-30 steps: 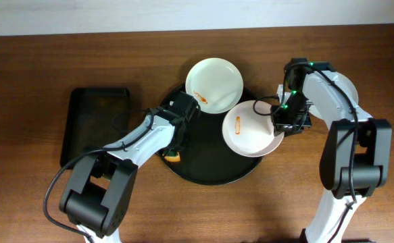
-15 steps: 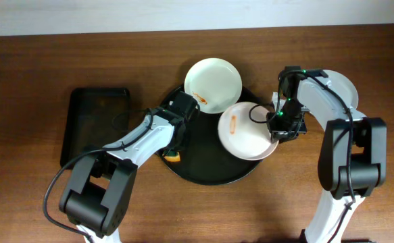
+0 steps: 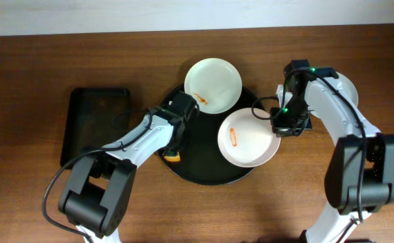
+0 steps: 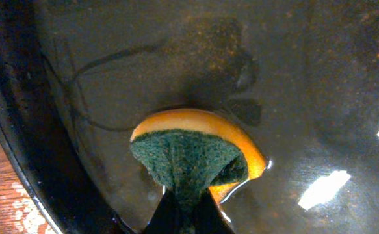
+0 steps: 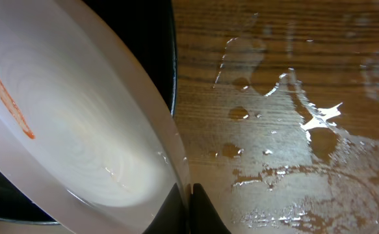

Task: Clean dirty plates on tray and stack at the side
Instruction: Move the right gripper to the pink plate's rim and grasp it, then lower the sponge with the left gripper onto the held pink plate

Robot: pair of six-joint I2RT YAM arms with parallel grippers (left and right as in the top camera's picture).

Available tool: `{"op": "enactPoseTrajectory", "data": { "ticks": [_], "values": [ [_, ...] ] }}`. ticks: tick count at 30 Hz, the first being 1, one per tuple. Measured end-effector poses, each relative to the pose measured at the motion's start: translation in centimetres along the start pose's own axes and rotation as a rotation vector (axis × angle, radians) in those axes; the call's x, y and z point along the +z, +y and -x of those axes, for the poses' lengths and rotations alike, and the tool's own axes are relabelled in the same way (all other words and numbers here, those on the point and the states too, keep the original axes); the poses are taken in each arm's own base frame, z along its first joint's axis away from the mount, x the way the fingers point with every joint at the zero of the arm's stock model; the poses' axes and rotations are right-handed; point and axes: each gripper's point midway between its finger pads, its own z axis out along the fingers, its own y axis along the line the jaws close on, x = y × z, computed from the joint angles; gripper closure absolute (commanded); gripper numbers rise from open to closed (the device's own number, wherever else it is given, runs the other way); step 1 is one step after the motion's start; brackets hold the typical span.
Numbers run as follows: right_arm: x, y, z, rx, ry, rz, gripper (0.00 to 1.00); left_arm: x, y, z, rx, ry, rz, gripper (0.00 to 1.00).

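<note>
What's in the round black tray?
The tray holds a far white plate and a near white plate, both orange-smeared, overhanging its rim; right gripper pinches the near one, left gripper holds a green-orange sponge. Floor beneath plates hidden.

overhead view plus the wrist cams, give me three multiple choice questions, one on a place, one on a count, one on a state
1. Where is the sponge?
A on the round tray
B in a plate
C hanging in the air

2. How many plates show overhead?
A one
B three
C four

3. The right claw is:
A open, touching nothing
B shut on a plate's rim
C shut on the sponge

Key:
1 A, the left claw presses it on the wet black tray.
2 B, the upper plate, the lower plate and one partly behind the right arm show.
3 B, it pinches the lower plate's rim.
</note>
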Motion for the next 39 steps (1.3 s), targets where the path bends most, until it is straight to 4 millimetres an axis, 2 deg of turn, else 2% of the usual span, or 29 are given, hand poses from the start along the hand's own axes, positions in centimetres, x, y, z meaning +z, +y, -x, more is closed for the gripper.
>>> {"op": "enactPoseTrajectory", "data": {
  "ticks": [4, 9, 14, 19, 20, 23, 28, 33, 39],
  "values": [
    [-1.9, -0.1, 0.0, 0.05, -0.069, -0.078, 0.96, -1.7, 0.0, 0.5, -0.01, -0.042, -0.028, 1.0],
    [-3.0, 3.1, -0.8, -0.005, -0.116, -0.157, 0.96, -5.0, -1.2, 2.5, -0.02, -0.157, -0.122, 1.0],
    [-2.7, 6.6, -2.2, -0.045, -0.136, -0.256, 0.96, -5.6, -3.2, 2.8, -0.011, -0.165, -0.233, 1.0],
    [-2.7, 7.1, -2.7, 0.014, -0.161, -0.308, 0.96, -6.6, -5.7, 3.5, 0.006, -0.188, -0.382, 1.0],
    [-2.8, 7.0, -2.7, 0.035, -0.168, -0.311, 0.96, -7.0, -6.6, 3.8, 0.009, -0.196, -0.434, 1.0],
    [-2.6, 7.1, -2.0, 0.079, -0.204, -0.303, 0.96, -7.6, -7.6, 4.1, 0.001, -0.204, -0.497, 1.0],
    [-1.2, 7.2, -1.8, 0.133, -0.217, -0.28, 0.96, -8.3, -8.4, 5.0, -0.028, -0.231, -0.553, 1.0],
    [-0.9, 7.3, -2.0, 0.152, -0.209, -0.271, 0.96, -8.8, -9.4, 5.7, -0.046, -0.263, -0.586, 1.0],
    [-0.7, 7.9, -2.2, 0.157, -0.195, -0.235, 0.96, -9.7, -12.7, 6.2, -0.032, -0.324, -0.66, 1.0]
  ]
}}
